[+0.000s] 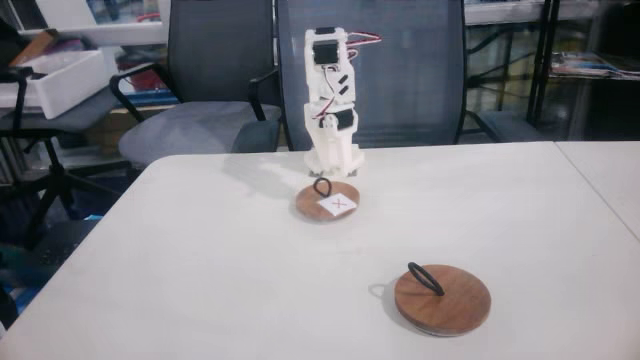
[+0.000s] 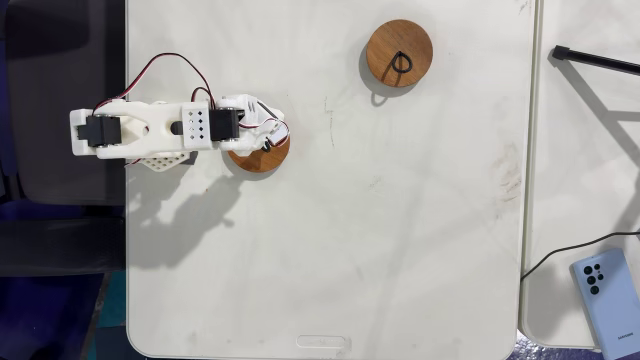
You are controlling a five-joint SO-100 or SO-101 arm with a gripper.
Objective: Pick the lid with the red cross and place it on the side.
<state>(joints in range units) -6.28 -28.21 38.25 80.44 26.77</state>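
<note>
The lid with the red cross (image 1: 327,204) is a small wooden disc with a black ring handle and a white label marked with a red X. It lies flat on the white table (image 1: 200,260), just in front of the arm's base. From above, the folded white arm covers part of this lid (image 2: 262,160). My gripper (image 2: 272,132) hangs over the lid's edge, and I see no gap between its fingers and nothing held. From the front, the gripper (image 1: 326,140) points down above and behind the lid.
A larger plain wooden lid (image 1: 441,298) with a black ring lies nearer the front edge, also seen from above as the plain lid (image 2: 399,53). A phone (image 2: 603,300) and a black cable (image 2: 595,58) sit on the adjoining table. Office chairs (image 1: 200,120) stand behind.
</note>
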